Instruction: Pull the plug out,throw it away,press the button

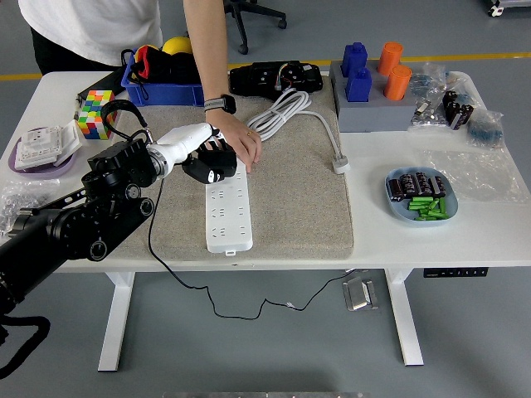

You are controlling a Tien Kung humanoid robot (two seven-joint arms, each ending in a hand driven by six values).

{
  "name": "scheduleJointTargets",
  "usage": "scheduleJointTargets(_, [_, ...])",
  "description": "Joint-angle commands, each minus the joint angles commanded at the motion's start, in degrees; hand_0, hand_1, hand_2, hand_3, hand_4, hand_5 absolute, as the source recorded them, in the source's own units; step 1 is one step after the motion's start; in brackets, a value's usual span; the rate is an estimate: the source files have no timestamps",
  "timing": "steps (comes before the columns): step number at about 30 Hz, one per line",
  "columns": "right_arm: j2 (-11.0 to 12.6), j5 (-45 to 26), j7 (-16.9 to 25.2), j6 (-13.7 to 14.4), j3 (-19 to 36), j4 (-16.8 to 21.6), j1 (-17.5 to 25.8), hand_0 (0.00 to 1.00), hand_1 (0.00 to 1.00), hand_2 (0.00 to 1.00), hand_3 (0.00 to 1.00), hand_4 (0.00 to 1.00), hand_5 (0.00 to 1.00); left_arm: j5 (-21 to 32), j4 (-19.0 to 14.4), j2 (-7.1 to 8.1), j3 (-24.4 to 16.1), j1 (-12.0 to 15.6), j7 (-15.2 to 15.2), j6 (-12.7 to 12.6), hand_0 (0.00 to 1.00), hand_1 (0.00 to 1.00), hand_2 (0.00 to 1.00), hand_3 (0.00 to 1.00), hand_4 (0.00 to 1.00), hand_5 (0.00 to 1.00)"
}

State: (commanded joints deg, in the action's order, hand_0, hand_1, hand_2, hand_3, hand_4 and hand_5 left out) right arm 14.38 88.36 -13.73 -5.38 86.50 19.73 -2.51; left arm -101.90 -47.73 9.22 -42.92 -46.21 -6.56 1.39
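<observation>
One risk: my left hand [202, 148] grips the black plug [207, 166] at the power strip's [227, 203] far end; the person's hand [238, 141] pins it, fingers close.
</observation>
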Motion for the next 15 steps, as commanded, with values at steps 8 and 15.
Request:
scheduleJointTargets(8, [-0.03, 0.22, -0.01, 0.03, 0.34, -0.07, 0.27, 0.767, 0.729, 0.724, 0.713, 0.883, 0.658, -2.65, 0.15, 1.40, -7.23, 1.15, 0.43, -0.71, 0.578, 0.490, 0.440, 0.557, 0.697, 0.002])
scheduleJointTargets(15, [-0.23, 0.21, -0.02, 0.01, 0.49, -0.03, 0.44, 0.767, 0.729, 0.724, 0.713, 0.883, 0.658, -3.05, 7.13, 2.18, -8.94, 1.86, 0.28, -2.32, 0.572, 0.485, 0.437, 0.555, 0.695, 0.002])
